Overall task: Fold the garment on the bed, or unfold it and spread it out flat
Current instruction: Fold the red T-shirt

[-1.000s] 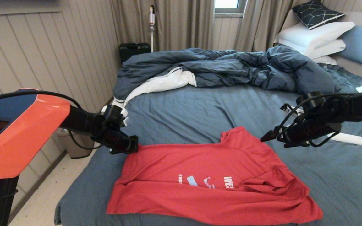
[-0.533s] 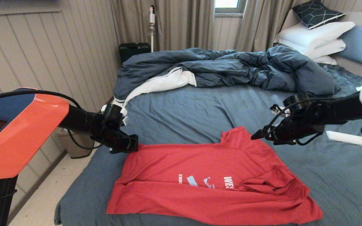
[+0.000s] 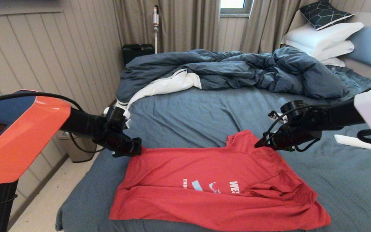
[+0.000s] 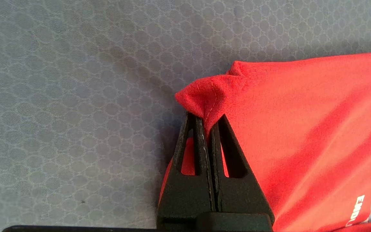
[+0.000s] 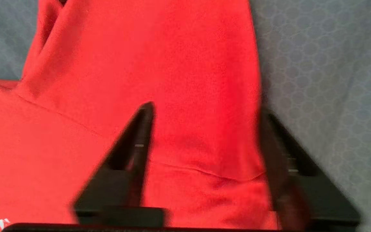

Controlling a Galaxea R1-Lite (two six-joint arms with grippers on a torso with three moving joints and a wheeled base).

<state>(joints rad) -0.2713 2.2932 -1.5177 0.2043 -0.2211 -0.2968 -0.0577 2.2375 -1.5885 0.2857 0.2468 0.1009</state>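
Since a second ago, the right tool (image 3: pixel 258 145) has travelled leftward and a little down across the head view, from over bare sheet beside the shirt to the shirt's far right shoulder, and its fingers have drawn partly together. Nothing else on the bed (image 3: pixel 204 109) has shifted.

The garment (image 3: pixel 217 180), a red T-shirt, lies near the foot edge of the slate-blue bed, printed side up, with the lower body folded over so only part of the white lettering shows and a rumpled bunch at its right side. A sleeve points away from the robot.

The left tool (image 4: pixel 206 120) is pressed together on the shirt's far left corner, pinching a small peak of hemmed red fabric just off the sheet. This hold probably anchors that corner so the cloth cannot slide while the other arm works.

The right tool's fingers (image 5: pixel 142 129) stand spread on either side of the right sleeve or shoulder edge, red fabric between them, nothing pinched yet. Placed so, it seems ready to close on that edge, giving the robot two matching far corners to lift or pull taut.

Behind the shirt a dark blue duvet (image 3: pixel 230 69) lies heaped well apart, with white pillows (image 3: pixel 317 40) at the headboard
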